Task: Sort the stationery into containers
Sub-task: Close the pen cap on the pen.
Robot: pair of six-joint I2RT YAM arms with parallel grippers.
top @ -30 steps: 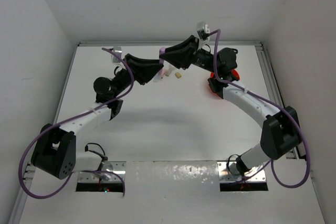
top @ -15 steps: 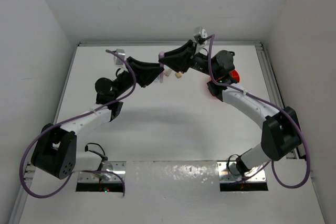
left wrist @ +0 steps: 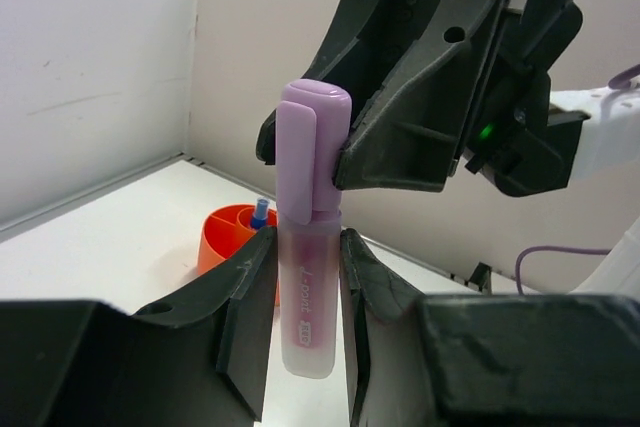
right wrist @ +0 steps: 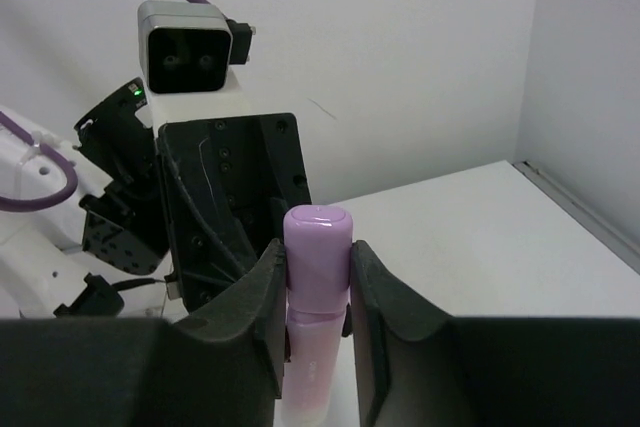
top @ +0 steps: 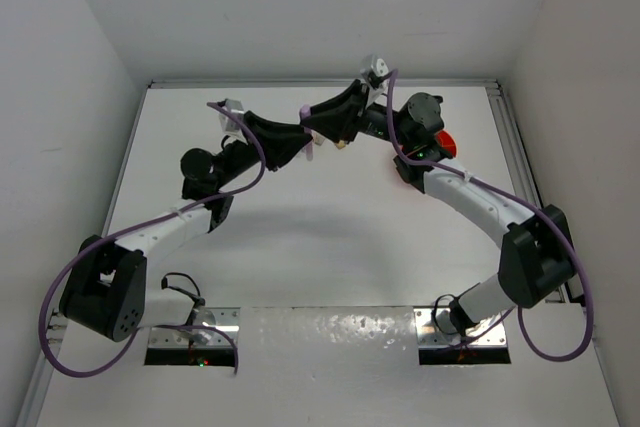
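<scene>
White table (top: 330, 237), plain white walls (top: 300, 7)

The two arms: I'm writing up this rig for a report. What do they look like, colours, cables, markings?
The left arm and the right arm both have white links between bulky black joints, and a purple cable loops along each. The left tool and the right tool are black with two wedge-shaped fingers. A silver-grey camera with a black front sits on the left wrist.
</scene>
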